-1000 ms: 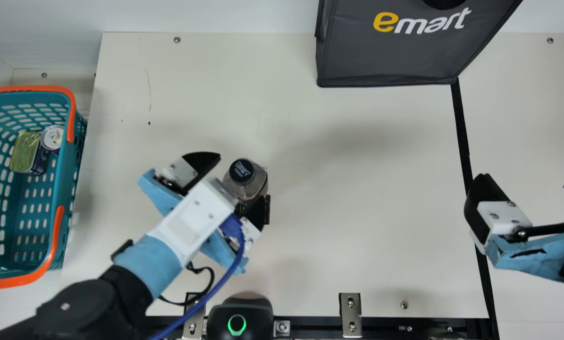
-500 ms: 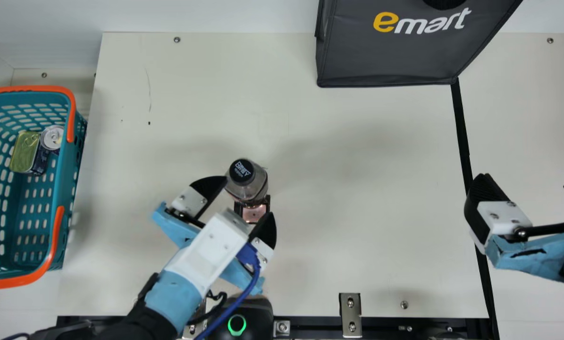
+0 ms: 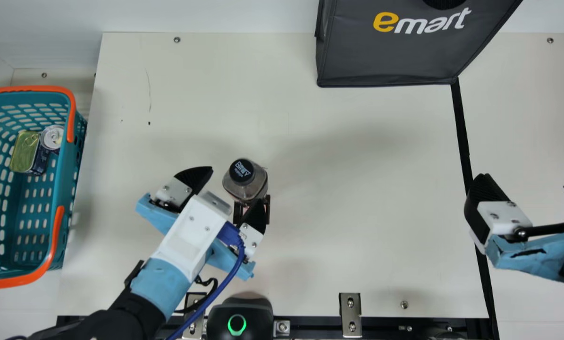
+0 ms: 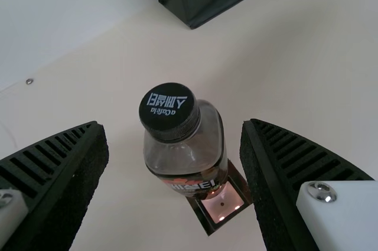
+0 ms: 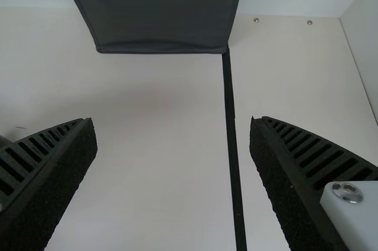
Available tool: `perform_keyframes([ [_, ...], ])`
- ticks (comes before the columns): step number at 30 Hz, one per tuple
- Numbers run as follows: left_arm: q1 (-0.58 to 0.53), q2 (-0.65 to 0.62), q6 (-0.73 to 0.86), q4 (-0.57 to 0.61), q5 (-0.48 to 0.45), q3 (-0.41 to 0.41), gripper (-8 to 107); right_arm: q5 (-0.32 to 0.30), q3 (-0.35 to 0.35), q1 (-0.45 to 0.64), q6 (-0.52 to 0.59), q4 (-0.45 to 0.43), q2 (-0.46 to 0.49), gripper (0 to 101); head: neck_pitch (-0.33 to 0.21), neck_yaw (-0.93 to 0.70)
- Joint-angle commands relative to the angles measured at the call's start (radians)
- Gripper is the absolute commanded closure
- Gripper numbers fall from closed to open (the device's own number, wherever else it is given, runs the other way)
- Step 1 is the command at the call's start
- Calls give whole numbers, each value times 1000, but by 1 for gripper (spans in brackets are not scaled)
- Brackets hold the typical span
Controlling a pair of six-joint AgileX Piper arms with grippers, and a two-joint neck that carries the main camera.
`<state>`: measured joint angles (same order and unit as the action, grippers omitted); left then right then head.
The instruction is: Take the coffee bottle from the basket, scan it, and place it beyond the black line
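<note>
My left gripper (image 3: 233,196) stands open in the main view, close to the coffee bottle (image 3: 246,180), which is upright over the edge of a dark-framed scanner window. In the left wrist view the bottle (image 4: 184,144) shows beyond and between the spread fingers of my left gripper (image 4: 174,130), touched by neither. At the right of the main view my right gripper (image 3: 529,182) is open and empty by the black line (image 3: 462,137). The line (image 5: 231,127) runs between the fingers of my right gripper (image 5: 173,124) in the right wrist view.
A teal basket (image 3: 64,189) with orange handles holds a flat tin (image 3: 25,151) and a can (image 3: 52,137) at the left. A dark bag (image 3: 390,52) stands at the back. A black device with a green ring (image 3: 237,325) sits at the front edge.
My left gripper first drew back from the bottle toward the front, then moved a little left and back up beside it, staying open. The bottle and the right arm have kept still.
</note>
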<state>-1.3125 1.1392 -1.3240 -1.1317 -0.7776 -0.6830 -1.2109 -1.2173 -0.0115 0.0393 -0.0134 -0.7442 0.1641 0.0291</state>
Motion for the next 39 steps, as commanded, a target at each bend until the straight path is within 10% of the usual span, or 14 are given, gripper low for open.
perform_keyframes([
  [1, 3, 4, -6, 2, 9, -5, 9, 0, 0, 0, 0, 0, 0, 10, -26, -2],
  [39, 185, 100, -44, -23, 244, -26, 9, 0, 0, 0, 0, 0, 0, 10, -26, -2],
])
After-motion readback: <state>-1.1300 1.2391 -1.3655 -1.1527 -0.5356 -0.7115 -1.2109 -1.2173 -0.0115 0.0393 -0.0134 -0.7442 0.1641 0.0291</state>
